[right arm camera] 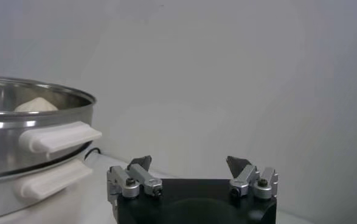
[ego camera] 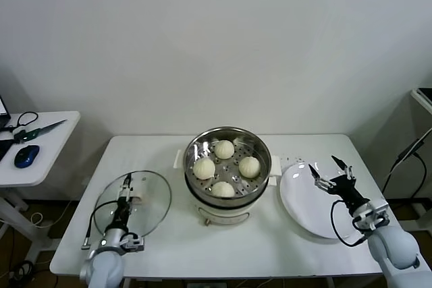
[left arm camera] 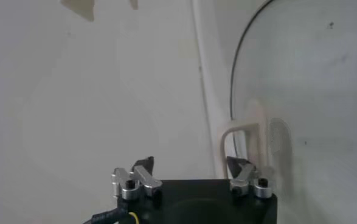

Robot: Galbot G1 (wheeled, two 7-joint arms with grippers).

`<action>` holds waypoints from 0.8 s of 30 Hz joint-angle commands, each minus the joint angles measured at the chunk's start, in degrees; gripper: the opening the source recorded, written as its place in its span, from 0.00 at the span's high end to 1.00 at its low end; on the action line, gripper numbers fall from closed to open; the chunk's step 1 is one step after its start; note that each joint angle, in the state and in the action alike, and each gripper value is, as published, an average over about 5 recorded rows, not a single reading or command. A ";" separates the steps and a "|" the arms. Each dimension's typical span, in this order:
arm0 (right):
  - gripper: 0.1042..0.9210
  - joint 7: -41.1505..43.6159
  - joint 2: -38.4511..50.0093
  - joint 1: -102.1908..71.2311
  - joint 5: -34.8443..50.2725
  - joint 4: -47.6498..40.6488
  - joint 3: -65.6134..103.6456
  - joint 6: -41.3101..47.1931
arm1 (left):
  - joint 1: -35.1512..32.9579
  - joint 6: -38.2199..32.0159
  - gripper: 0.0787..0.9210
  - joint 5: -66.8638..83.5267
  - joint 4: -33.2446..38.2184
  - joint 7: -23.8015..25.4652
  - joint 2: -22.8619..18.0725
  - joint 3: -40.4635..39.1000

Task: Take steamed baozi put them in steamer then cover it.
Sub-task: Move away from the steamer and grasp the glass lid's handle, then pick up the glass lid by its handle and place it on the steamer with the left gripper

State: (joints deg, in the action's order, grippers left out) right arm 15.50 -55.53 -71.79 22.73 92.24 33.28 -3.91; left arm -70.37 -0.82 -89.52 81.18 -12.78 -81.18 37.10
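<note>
The steel steamer point(ego camera: 196, 145) stands mid-table on its white base, with several cream baozi point(ego camera: 224, 149) on its perforated floor. The glass cover point(ego camera: 150, 202) lies flat on the table to its left. My left gripper point(ego camera: 127, 185) hovers low over the cover's cream handle point(ego camera: 136, 199), fingers apart. In the left wrist view the handle point(left arm camera: 244, 131) sits by one fingertip point(left arm camera: 234, 163) of the left gripper point(left arm camera: 190, 164), not between the two, on the glass cover point(left arm camera: 312, 91). My right gripper point(ego camera: 331, 170) waits open over the white plate. The right wrist view shows the right gripper point(right arm camera: 189, 163) with nothing in it, the steamer point(right arm camera: 32, 122) and a baozi point(right arm camera: 37, 105).
An empty white plate point(ego camera: 304, 200) lies right of the steamer. A side table at far left holds a blue mouse point(ego camera: 27, 156) and scissors point(ego camera: 37, 129). The steamer's white side handles point(right arm camera: 59, 137) stick out toward the right gripper.
</note>
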 commanded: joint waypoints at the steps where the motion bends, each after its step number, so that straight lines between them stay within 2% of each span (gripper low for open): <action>1: 0.12 0.24 -0.61 -0.07 -1.47 -0.41 0.02 -0.39 | 1.78 -0.49 0.27 2.19 -3.18 -0.76 0.30 -0.46; 9: 0.12 0.50 -1.36 0.56 -2.50 -1.19 -0.10 -0.73 | 1.45 -0.85 0.54 4.28 -2.63 -0.68 0.46 -0.37; 14: 0.12 0.74 -1.72 0.94 -2.99 -1.84 -0.06 -1.06 | -0.19 -1.06 0.71 6.32 0.58 -0.19 1.29 -0.42; 19: 0.12 1.01 -1.86 1.54 -3.40 -2.53 -0.10 -1.31 | -4.08 -0.08 0.88 9.97 7.68 1.05 3.16 -0.35; 24: 0.12 1.07 -1.56 2.30 -3.48 -3.24 -0.10 -1.40 | -10.31 4.56 0.91 13.58 18.93 2.34 6.37 0.22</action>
State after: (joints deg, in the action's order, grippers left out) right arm 16.50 -57.20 -69.92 19.59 89.59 33.18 -5.15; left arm -72.91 -0.73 -81.95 85.17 -11.78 -78.63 37.02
